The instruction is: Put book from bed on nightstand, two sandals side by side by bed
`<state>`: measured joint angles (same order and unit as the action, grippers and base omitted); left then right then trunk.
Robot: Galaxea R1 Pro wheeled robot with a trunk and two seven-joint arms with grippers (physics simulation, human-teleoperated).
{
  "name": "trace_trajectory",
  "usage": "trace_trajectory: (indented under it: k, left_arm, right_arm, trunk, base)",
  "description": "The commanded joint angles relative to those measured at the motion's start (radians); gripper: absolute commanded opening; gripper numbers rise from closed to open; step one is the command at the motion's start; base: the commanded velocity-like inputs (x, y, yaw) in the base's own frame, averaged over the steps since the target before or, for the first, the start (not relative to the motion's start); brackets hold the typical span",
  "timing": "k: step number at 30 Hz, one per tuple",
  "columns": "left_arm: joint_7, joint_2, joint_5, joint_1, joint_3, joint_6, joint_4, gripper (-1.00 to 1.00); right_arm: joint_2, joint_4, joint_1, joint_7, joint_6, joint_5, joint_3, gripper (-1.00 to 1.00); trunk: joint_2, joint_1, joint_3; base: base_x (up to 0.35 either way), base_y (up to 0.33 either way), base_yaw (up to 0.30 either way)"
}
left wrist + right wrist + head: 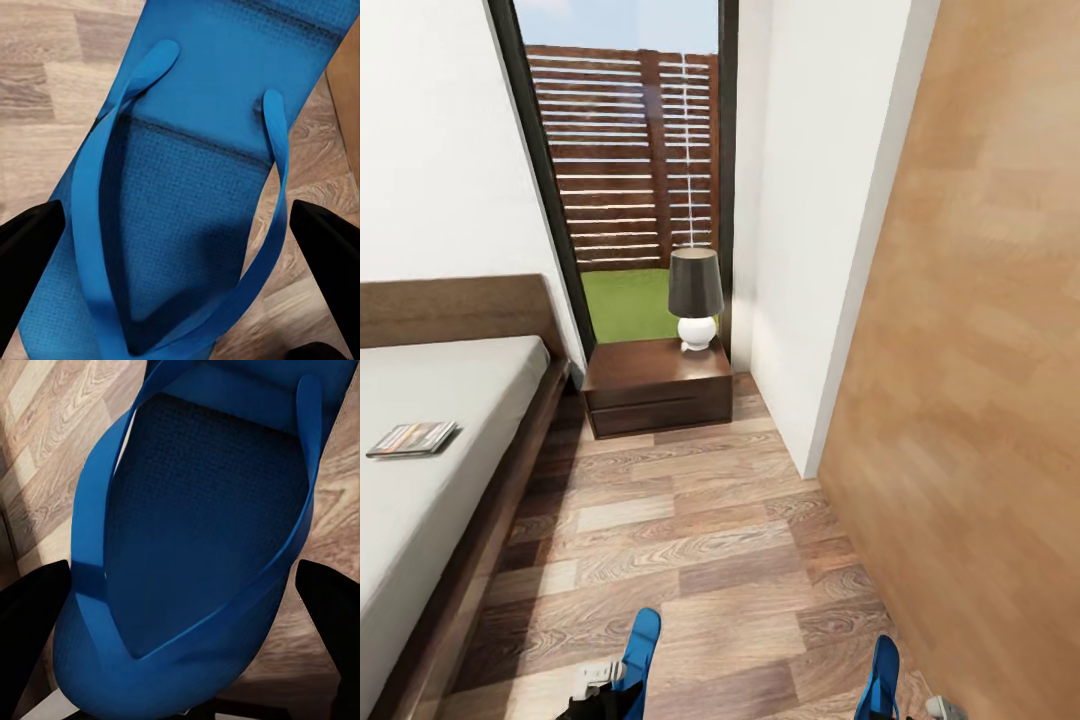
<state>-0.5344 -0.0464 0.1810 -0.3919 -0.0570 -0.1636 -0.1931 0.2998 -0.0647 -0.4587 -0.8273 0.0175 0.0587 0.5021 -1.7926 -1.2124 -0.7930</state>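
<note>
**A:** Two grippers, one sandal each. Left gripper (176,247) has its black fingers (26,255) spread wide, one at each edge of the left sandal (202,135), sole and thong strap running between them. Pad contact isn't visible, so I can't tell if it's actually clamped.

**B:** Right side?

**A:** Same. Right gripper (180,615) with its fingers (330,607) far apart, right sandal (202,510) between them, toe end near the camera. Can't tell the grip there either. From the head view both sandals poke up at the bottom edge, left sandal (640,650) and right sandal (882,675), standing on end above the floor (690,540).

**B:** Book?

**A:** Book (412,438) lies flat on the bed (420,520), near the mattress's edge on the floor side, up toward the headboard. Thin paperback, cover too small to read.

**B:** Room?

**A:** Narrow strip of mixed-tone wood planks between the bed and a light wood panel (980,400) on the right. Nightstand (658,385) at the far end just beside the bed's head: dark brown, one drawer, glossy top. Lamp (696,298) on it at the back right, dark shade, round white base. Behind, a tall black-framed window (630,160) showing slatted fence and grass. White walls.

**B:** Textures?

**A:** Sandals bright blue, fine dotted grain on the footbeds, smooth thin straps. Mattress plain off-white, bed frame dark wood.
</note>
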Motion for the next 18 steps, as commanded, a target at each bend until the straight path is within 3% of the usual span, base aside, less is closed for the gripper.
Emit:
trace_trajectory:
  k: [1, 14, 18]
  left_arm:
    - [-0.005, 0.0, 0.001, -0.001, -0.006, -0.001, 0.001, -1.0]
    - [-0.001, 0.0, 0.002, -0.001, -0.006, -0.001, 0.001, -1.0]
    - [-0.001, 0.0, 0.003, -0.001, -0.006, -0.001, 0.001, -1.0]
  right_arm:
    - [0.001, -0.003, -0.001, -0.003, 0.002, 0.006, 0.009, -1.0]
    - [0.001, -0.003, -0.001, -0.002, 0.001, 0.006, 0.009, -1.0]
    - [0.001, -0.003, -0.001, -0.001, 0.001, 0.006, 0.009, -1.0]
  trunk:
    - [0.0, 0.0, -0.001]
    - [0.0, 0.0, -0.001]
    - [0.0, 0.0, -0.001]
  base:
    - [0.295, -0.082, 0.0]
    - [0.304, -0.114, 0.0]
    - [0.128, -0.051, 0.0]
